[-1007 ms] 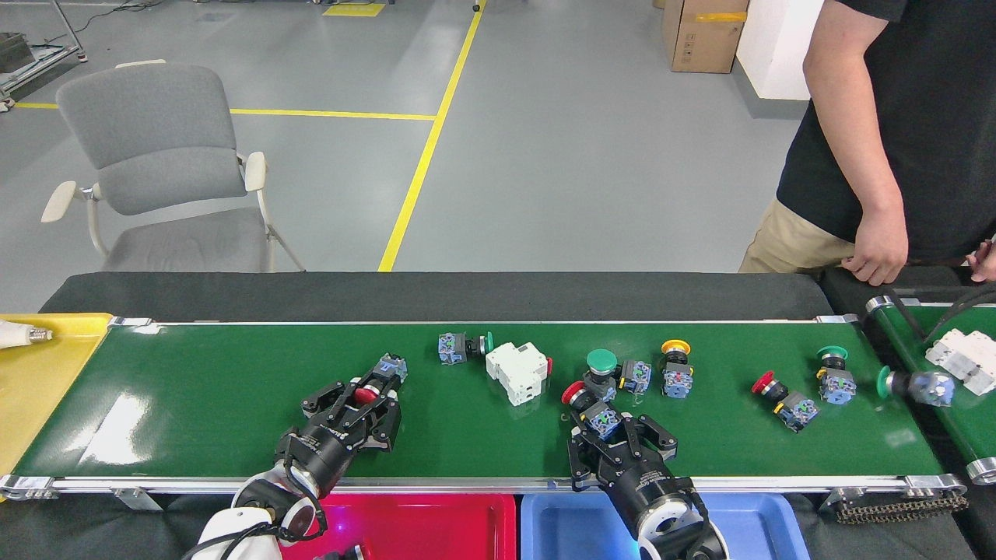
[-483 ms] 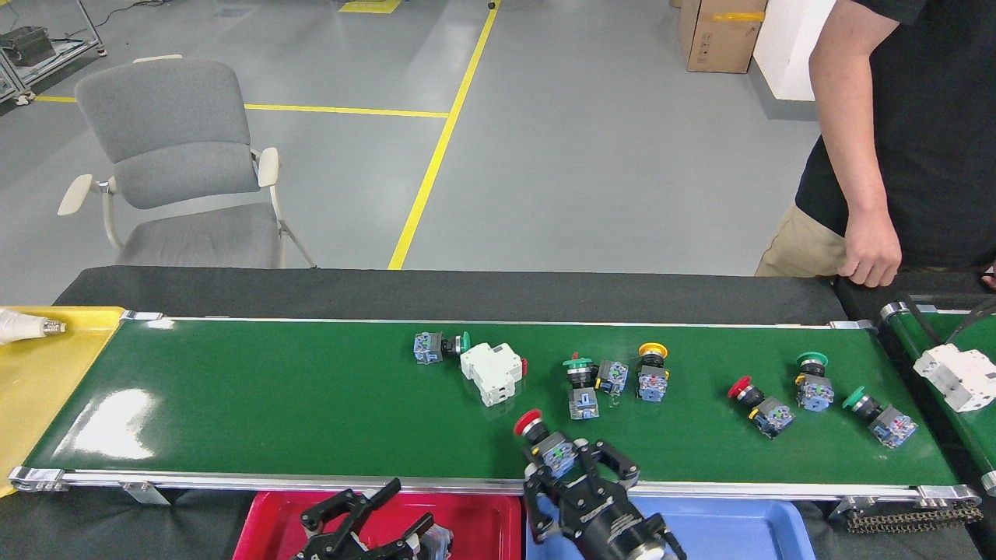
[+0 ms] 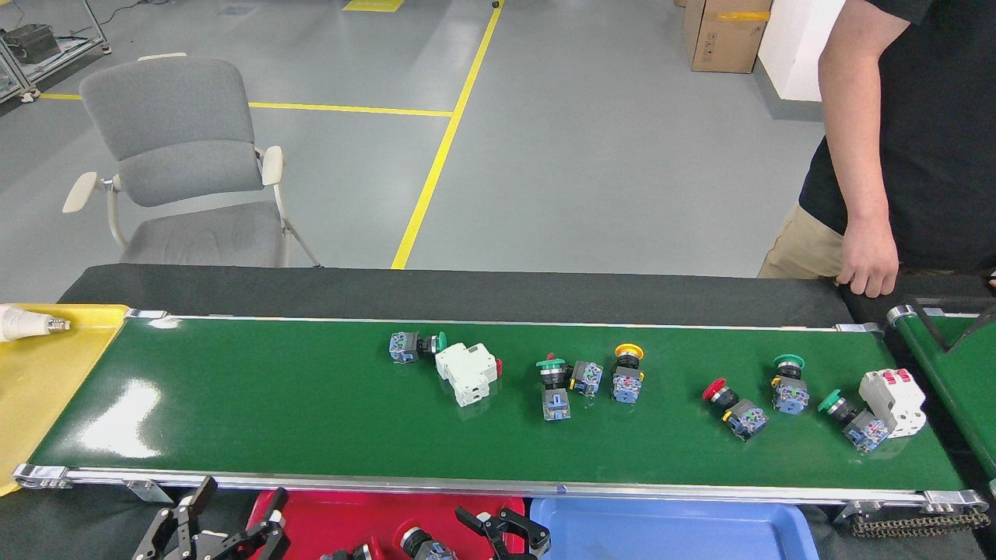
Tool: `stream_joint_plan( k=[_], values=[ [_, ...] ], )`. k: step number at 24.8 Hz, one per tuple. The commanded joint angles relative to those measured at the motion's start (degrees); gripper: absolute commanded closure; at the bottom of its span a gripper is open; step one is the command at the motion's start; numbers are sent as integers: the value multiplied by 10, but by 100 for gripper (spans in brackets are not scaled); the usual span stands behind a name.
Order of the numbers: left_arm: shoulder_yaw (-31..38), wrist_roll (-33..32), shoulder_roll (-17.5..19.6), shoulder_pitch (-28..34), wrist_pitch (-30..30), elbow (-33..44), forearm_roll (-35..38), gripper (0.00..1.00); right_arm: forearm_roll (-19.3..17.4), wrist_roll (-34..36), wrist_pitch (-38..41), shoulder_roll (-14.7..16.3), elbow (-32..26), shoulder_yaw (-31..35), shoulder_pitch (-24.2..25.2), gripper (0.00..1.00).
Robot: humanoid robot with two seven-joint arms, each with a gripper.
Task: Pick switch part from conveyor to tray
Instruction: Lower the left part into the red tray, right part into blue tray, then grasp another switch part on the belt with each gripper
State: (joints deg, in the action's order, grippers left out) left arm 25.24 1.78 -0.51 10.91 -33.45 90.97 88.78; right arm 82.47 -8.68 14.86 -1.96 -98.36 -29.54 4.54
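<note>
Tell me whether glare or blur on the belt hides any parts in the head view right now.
Head view: a white glare patch sits on the conveyor at its left end, away from the parts; the nearest one, a green-capped switch, is sharp, and so are the button switches to its right, with no motion blur.

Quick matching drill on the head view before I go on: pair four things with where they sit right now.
Things:
1. yellow-capped switch
2. white breaker
3. yellow tray
4. red tray

Places:
A. off the conveyor's left end
B. below the conveyor's near rail
C. mid-belt, right of the centre cluster
D. near the belt's right end

Pairs: 1-C, 2-D, 3-A, 4-B
</note>
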Motion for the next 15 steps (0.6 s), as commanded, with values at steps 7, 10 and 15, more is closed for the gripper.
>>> stream_joint_plan(
  k=[7, 10, 15],
  values=[
    [-128, -14, 8, -54, 35, 25, 7, 0, -22, 142, -69, -12, -19, 258, 109, 1],
    [-169, -25, 7, -90, 46, 6, 7, 0, -30, 138, -97, -15, -16, 272, 106, 1],
    [-214, -37, 7, -170, 83, -85, 7, 0, -15, 103, -139, -6, 25, 259, 51, 1]
  ],
)
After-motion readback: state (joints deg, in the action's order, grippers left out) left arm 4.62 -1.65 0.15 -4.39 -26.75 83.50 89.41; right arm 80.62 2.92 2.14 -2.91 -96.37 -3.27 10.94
